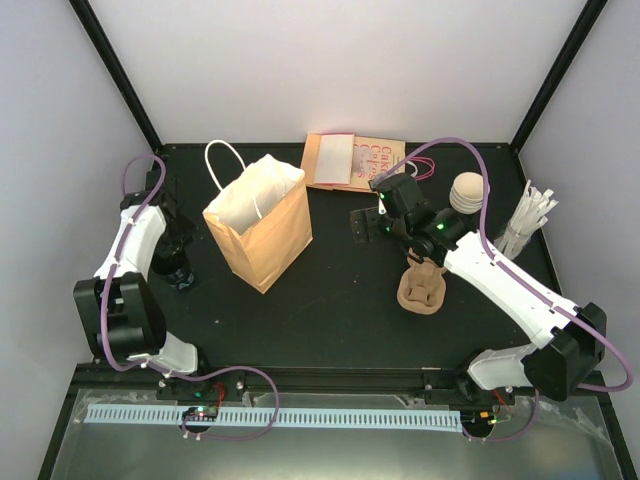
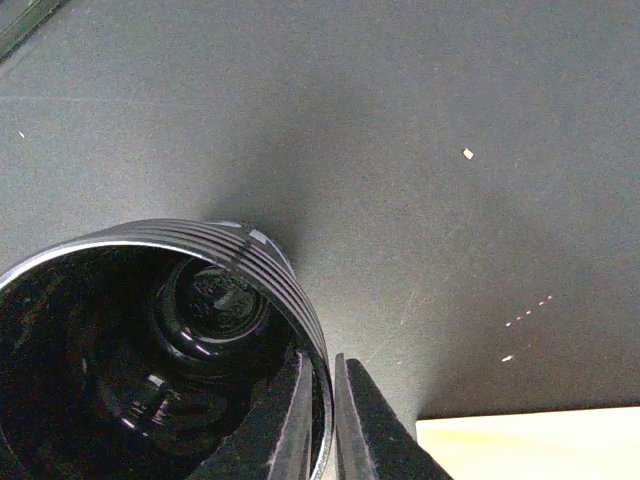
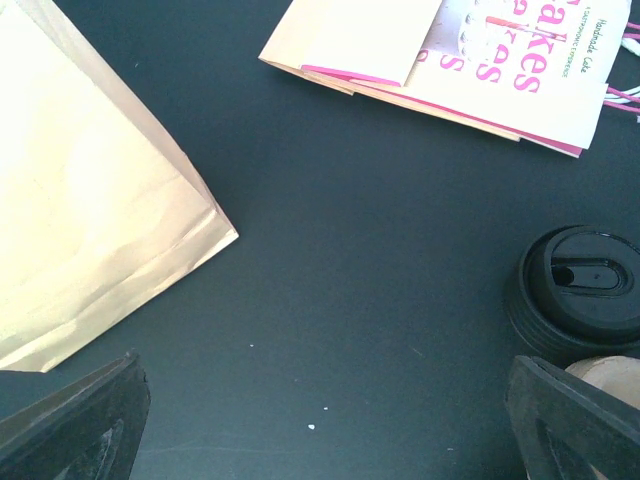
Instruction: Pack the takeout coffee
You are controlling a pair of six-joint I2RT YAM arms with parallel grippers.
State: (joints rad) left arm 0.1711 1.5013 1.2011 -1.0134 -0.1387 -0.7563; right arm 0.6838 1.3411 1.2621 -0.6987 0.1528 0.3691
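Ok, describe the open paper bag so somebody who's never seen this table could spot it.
On the black table, look left of centre. The paper bag stands upright there, mouth open, white inside with white cord handles. Unlike the flat bag with pink lettering lying behind it, it is plain brown.

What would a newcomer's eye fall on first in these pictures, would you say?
The tan paper bag standing open in the middle of the black table. At the back lies a flat bag with pink lettering. On the left, the left gripper pinches the rim of a glossy black cup, while the right gripper hangs open near a round black lid.
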